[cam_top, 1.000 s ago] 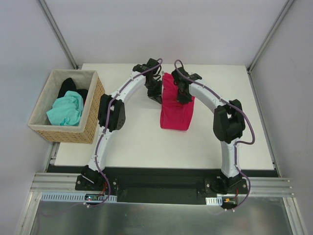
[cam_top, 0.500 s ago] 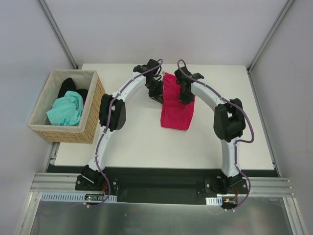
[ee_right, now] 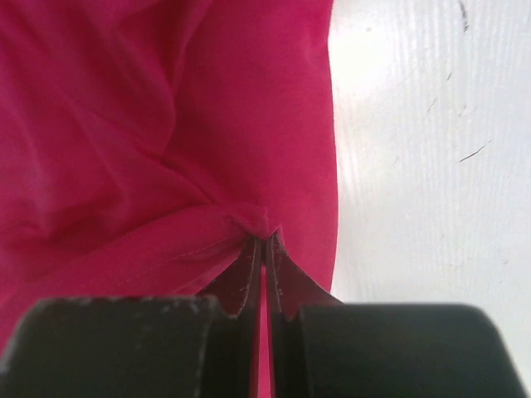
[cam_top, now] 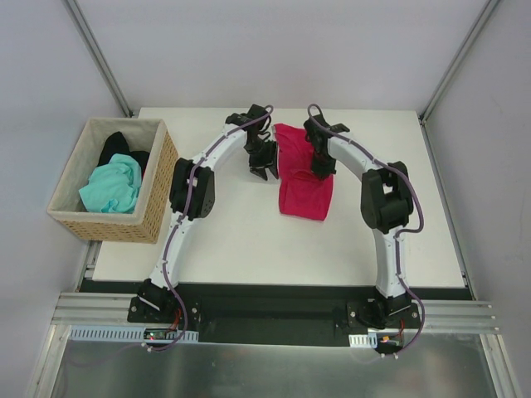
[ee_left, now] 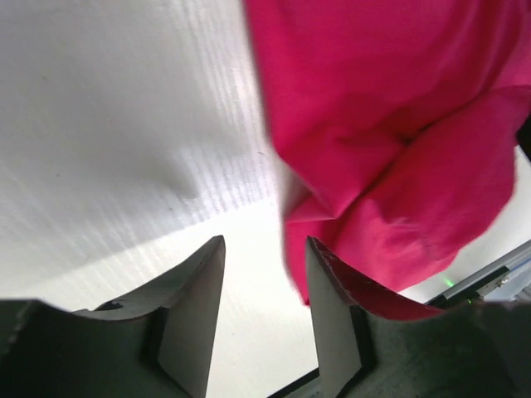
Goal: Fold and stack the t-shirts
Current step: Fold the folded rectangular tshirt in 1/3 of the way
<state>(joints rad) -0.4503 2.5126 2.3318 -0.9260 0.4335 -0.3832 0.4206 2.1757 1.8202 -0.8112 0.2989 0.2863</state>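
The crimson t-shirt [cam_top: 304, 178] lies folded into a narrow strip at the middle back of the table. My right gripper [cam_top: 320, 168] is shut on a fold of its cloth [ee_right: 249, 222], pinched at the fingertips near the shirt's right edge. My left gripper [cam_top: 264, 168] stands open just left of the shirt, with only bare table between its fingers [ee_left: 199, 290]; the crimson cloth [ee_left: 390, 149] hangs beside the right finger. The mint-green t-shirt [cam_top: 112, 186] and the black t-shirt [cam_top: 120, 148] lie crumpled in the wicker basket [cam_top: 158, 186].
The basket stands on the table's left end, over its edge, beside the left arm's elbow [cam_top: 189, 186]. White table [cam_top: 249, 240] stretches in front of the shirt. Grey walls and metal posts [cam_top: 99, 58] bound the back corners.
My left gripper has opened and let go of the crimson shirt's left edge. The right gripper has pulled its fold slightly right and toward the front; the shirt shifted with it.
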